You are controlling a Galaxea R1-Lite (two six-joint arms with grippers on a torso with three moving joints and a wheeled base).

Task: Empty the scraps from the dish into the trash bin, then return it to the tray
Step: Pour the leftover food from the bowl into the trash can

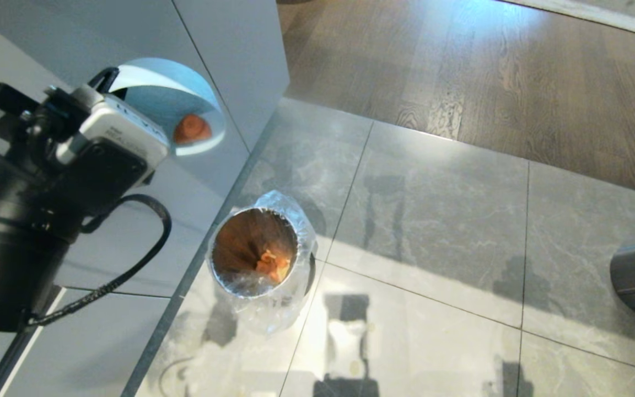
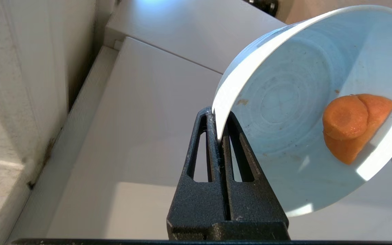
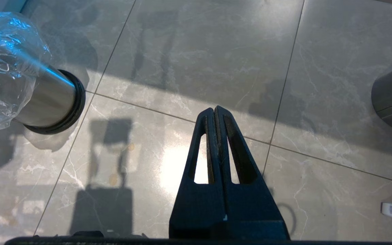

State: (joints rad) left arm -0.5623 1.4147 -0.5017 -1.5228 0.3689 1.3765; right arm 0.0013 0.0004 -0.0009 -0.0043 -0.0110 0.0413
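Floor (image 1: 461,220): bin (image 1: 259,256) stands beside the white cabinet (image 1: 130,309), some orange scraps already inside. Left tool (image 2: 220,136) is clenched on the dish (image 2: 305,102) rim, dish tipped steeply but held over the cabinet side, not the bin. Carrot pieces (image 2: 352,124) sit against the lower wall. Suggest: shift the dish over the bin mouth, tip further, maybe shake. Right tool (image 3: 216,112) shut, empty, parked above the floor. Tray not in view.
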